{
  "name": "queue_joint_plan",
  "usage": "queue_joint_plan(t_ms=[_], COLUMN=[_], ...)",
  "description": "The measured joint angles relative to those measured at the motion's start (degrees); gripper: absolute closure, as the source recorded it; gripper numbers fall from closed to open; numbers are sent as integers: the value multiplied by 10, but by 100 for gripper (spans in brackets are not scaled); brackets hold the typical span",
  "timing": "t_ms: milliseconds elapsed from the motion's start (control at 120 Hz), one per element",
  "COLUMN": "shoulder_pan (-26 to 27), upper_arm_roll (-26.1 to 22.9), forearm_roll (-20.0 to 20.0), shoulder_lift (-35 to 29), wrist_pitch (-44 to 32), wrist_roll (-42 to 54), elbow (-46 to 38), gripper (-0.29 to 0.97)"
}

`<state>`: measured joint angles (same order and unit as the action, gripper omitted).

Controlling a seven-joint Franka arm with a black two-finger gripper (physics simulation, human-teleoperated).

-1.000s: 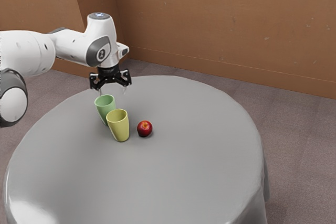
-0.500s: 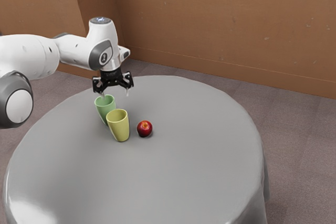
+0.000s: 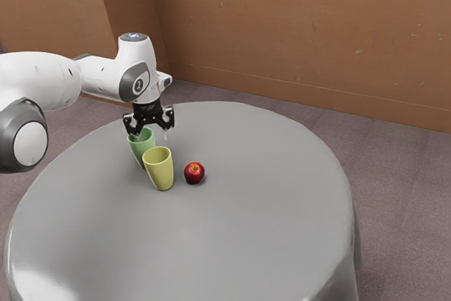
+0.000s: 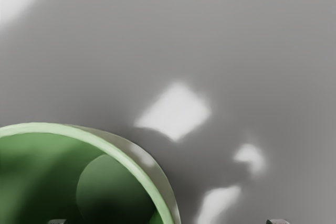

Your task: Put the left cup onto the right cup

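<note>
- Hovering just over the green cup (image 3: 136, 147), left of the frame's centre, the gripper (image 3: 149, 130) has its fingers spread wide and holds nothing.
- From the wrist, the green cup's rim lies directly under the hand, its hollow in plain sight.
- Both cups stand upright; the yellow cup (image 3: 158, 168) is just beside the green one, to its lower right.
- An apple (image 3: 194, 172) sits near, right of the yellow cup.
- The surface (image 3: 268, 230) is round and draped in grey; brown walls (image 3: 296, 26) and a grey-brown floor (image 3: 402, 167) lie behind it.
</note>
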<state>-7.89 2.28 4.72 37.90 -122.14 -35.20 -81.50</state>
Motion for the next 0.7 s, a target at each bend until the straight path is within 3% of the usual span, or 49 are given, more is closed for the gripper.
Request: queue_joint_plan(t_ms=[158, 358, 700], shoulder_pan=[-1, -4, -5], upper_arm_roll=[0, 1, 1], forearm_roll=[-1, -1, 1], shoulder_lift=[3, 7, 7], wrist_pitch=[0, 0, 0], wrist_roll=[-1, -2, -4], elbow=[0, 0, 1], gripper=[46, 65, 76])
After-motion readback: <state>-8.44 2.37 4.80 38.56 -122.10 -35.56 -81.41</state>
